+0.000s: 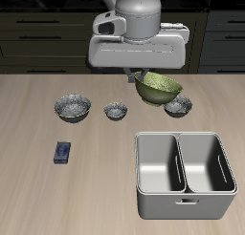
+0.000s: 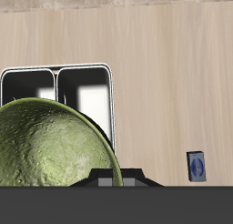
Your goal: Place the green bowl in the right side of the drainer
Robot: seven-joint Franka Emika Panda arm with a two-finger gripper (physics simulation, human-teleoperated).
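Observation:
The green bowl (image 1: 159,86) is yellow-green with a mottled inside. It hangs tilted above the table at the back, held by its rim. My gripper (image 1: 141,78) is shut on that rim, mostly hidden under the white hand. In the wrist view the green bowl (image 2: 45,150) fills much of the frame, with my gripper (image 2: 109,178) at its edge. The drainer (image 1: 184,135) is a light grey two-compartment tub near the table's front edge, in front of the bowl and apart from it. It also shows in the wrist view (image 2: 84,67), partly covered by the bowl.
Three grey silvery bowls stand in a row farther back: a large one (image 1: 73,107), a small one (image 1: 116,110), and one (image 1: 178,106) just below the held bowl. A small blue flat object (image 1: 62,152) lies on the table; it also shows in the wrist view (image 2: 196,166).

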